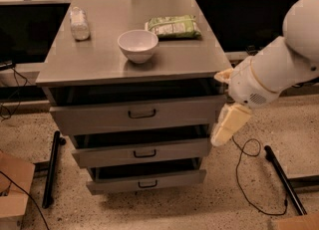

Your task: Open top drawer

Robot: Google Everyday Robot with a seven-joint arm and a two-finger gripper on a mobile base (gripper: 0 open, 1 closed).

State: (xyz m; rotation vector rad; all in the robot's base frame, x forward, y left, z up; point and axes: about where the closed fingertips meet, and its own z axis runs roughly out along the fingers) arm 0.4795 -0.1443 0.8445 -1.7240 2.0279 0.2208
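The top drawer (99, 117) is the widest grey drawer of the metal cabinet, with a small black loop handle (142, 114) at its centre. It stands slightly pulled out, with a dark gap above its front. Two narrower drawers, the middle one (142, 153) and the bottom one (147, 181), sit below it, each also a little out. My gripper (227, 124), cream-coloured on a white arm (279, 69), hangs just off the cabinet's right front corner, level with the top drawer's right end. It holds nothing that I can see.
On the cabinet top (99, 62) stand a white bowl (138, 45), a green packet (173, 26) and a small clear bottle (79, 23). A cardboard box (12, 189) is at the lower left. Black stand legs (52, 169) (284, 179) and a cable (244, 174) lie on the floor.
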